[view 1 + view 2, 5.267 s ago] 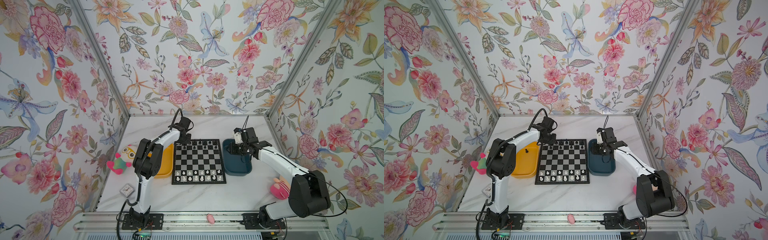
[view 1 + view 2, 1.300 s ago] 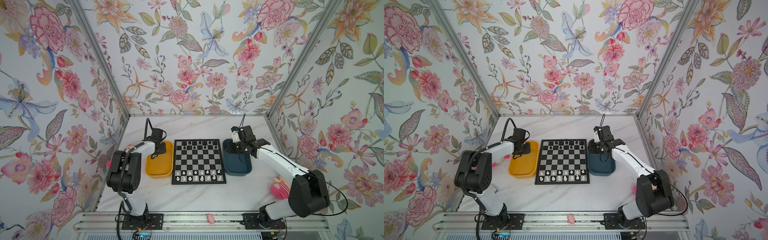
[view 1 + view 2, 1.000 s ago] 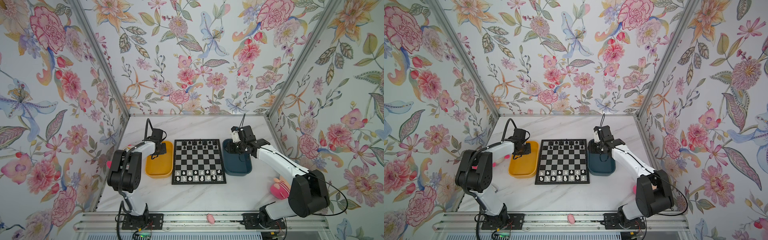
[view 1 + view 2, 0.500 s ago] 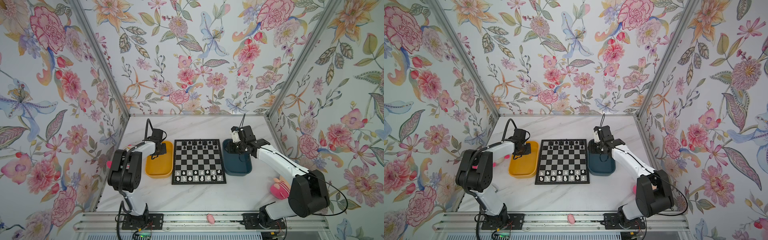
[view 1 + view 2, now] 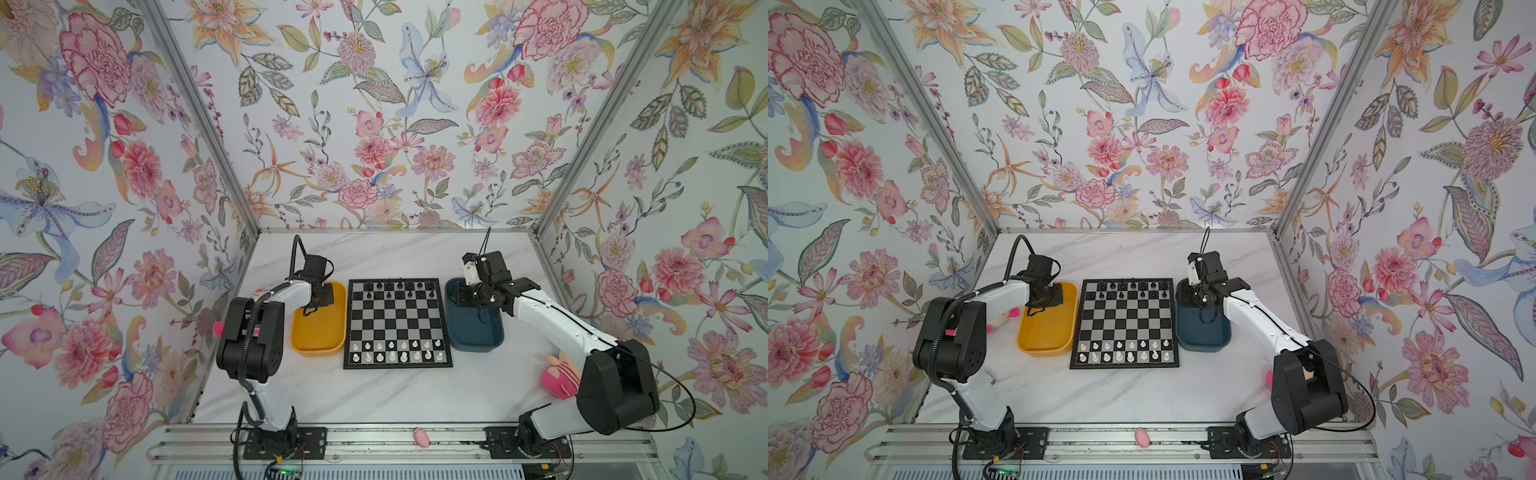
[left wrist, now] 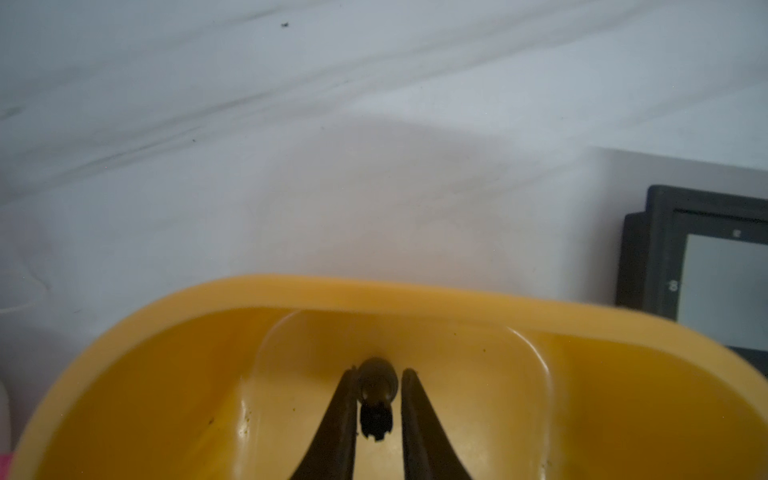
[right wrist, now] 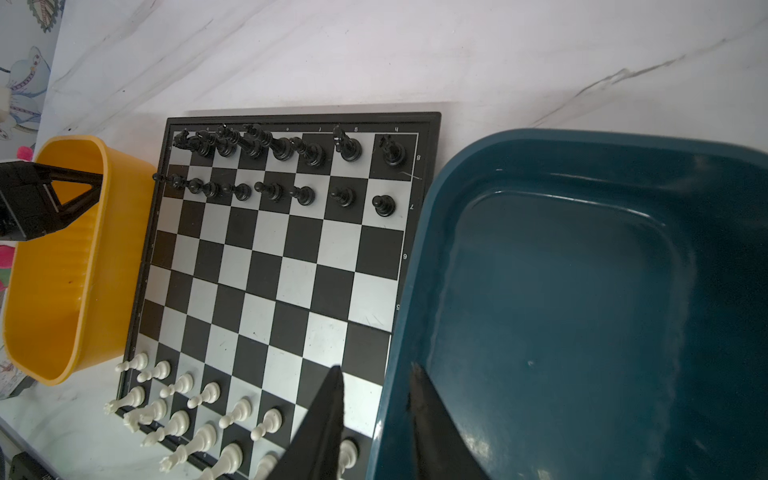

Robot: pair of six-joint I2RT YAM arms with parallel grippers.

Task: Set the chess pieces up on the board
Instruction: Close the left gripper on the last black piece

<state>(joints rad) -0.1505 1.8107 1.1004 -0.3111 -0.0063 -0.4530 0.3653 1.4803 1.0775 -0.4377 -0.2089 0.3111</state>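
Black chess piece (image 6: pixel 376 399) in yellow tray (image 6: pixel 374 287), left jaws narrowly flanking, grip unclear; right jaws part-open, empty.

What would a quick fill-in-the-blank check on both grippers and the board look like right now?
The left gripper is down in the yellow tray, jaws either side of a lying chess piece coloured ____.
The right gripper is at the dark blue tray with ____ between its jaws.
On the board, the rows nearest the arms' bases hold chess pieces coloured ____.
Missing words: black; nothing; white.
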